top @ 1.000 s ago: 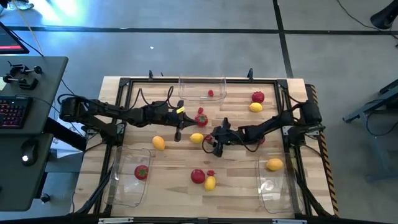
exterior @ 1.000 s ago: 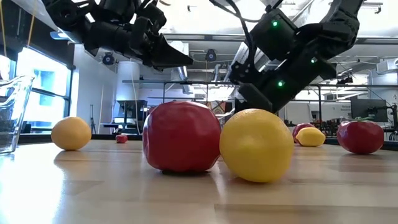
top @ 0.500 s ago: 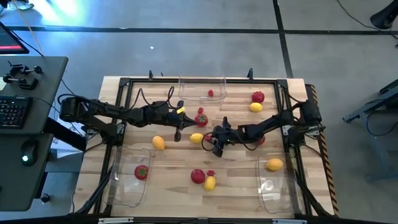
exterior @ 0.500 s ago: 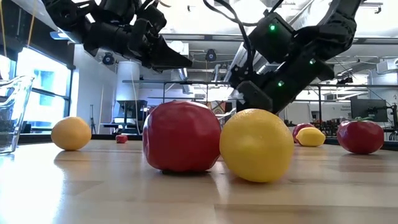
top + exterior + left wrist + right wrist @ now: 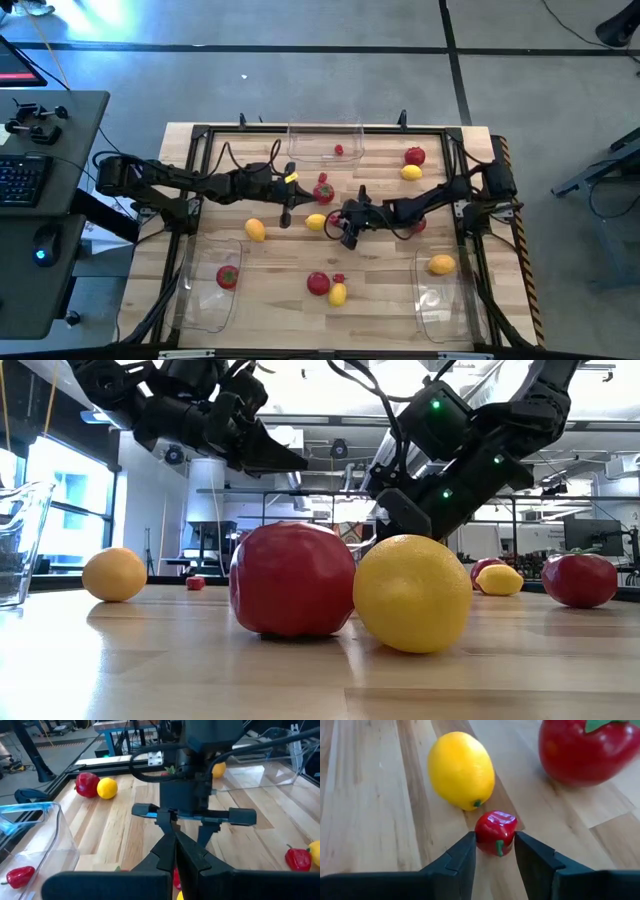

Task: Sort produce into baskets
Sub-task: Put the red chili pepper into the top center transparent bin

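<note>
Produce lies scattered across a pale wooden table [image 5: 280, 265] bordered by a black metal frame [image 5: 195, 170]. At the table's centre a tiny red berry [image 5: 495, 832] sits between the two dark fingers of the right gripper [image 5: 343, 231], which close around it on both sides, gripping it. A yellow lemon [image 5: 461, 769] lies just beyond the berry, and a red tomato [image 5: 585, 751] lies near them.

Counted from above: four tomatoes on the open wood, at the far right [image 5: 414, 156], mid-table [image 5: 323, 192], near the front edge [image 5: 318, 283] and one partly hidden under the right arm [image 5: 420, 225]. Five yellow or orange lemons: far right [image 5: 411, 172], centre [image 5: 316, 222], left of centre [image 5: 255, 230], front [image 5: 338, 293] and front right [image 5: 441, 264].

Three clear baskets stand at the edges. The far basket [image 5: 325, 142] holds one small red berry. The front-left basket [image 5: 212, 282] holds one red tomato. The front-right basket [image 5: 445, 290] has the orange lemon at its far end. Open wood remains between the front two baskets and along the left side.

The right arm reaches low from the right edge toward the centre. The left gripper [image 5: 286, 212] hangs above the table left of centre, its fingers pressed together with nothing between them.
</note>
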Controlling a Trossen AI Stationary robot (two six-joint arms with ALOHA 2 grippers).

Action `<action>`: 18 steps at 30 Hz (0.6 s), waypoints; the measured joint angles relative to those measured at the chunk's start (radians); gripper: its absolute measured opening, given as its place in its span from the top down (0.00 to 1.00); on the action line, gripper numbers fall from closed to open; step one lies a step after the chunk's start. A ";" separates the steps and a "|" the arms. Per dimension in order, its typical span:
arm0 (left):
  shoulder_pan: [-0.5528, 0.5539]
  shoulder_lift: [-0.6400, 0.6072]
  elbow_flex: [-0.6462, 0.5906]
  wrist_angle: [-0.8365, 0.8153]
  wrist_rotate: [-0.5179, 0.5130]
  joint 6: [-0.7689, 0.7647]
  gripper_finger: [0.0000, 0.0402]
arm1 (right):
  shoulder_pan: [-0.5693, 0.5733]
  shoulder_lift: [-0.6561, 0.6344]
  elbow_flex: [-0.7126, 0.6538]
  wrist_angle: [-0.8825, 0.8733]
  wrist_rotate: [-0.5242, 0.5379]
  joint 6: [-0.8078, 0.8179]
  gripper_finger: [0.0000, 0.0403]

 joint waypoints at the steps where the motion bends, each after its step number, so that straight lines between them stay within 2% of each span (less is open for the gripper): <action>1: 0.000 0.000 0.000 -0.005 0.000 0.006 1.00 | -0.002 0.000 0.000 -0.001 0.000 -0.001 0.71; 11: 0.021 -0.014 0.000 -0.034 0.000 0.006 1.00 | -0.004 -0.035 0.008 -0.013 -0.009 -0.085 0.97; 18: 0.043 -0.069 0.000 -0.096 -0.001 0.008 1.00 | -0.037 -0.123 0.103 -0.148 -0.003 -0.215 0.99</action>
